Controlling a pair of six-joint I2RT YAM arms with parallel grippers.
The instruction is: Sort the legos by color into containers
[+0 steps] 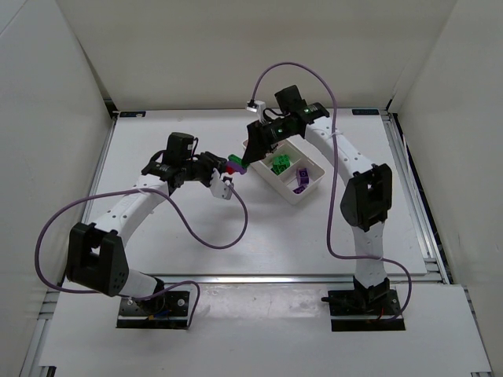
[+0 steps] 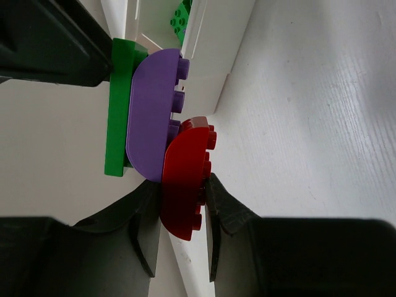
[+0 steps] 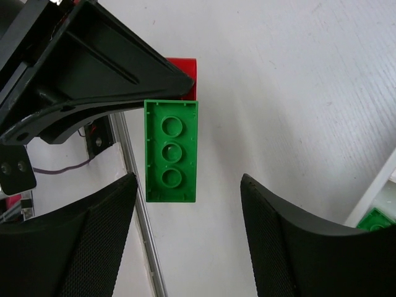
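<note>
the left end effector (image 2: 184, 185) pinches a red rounded brick (image 2: 185, 204) joined to a purple brick (image 2: 151, 111) and green plate (image 2: 117, 105). the right wrist view shows the plate's underside between the spread fingers of the right end effector (image 3: 189, 182), with the white tray (image 3: 378, 189) to their right.

Place: robot lab test cell
Enclosure: plain white panels (image 1: 55, 118) boxing in a white surface (image 1: 267, 236)
Frame: aluminium rails (image 1: 425, 228)
Fixtures: two bolted arms (image 1: 118, 212), trailing cables (image 1: 212, 236)
</note>
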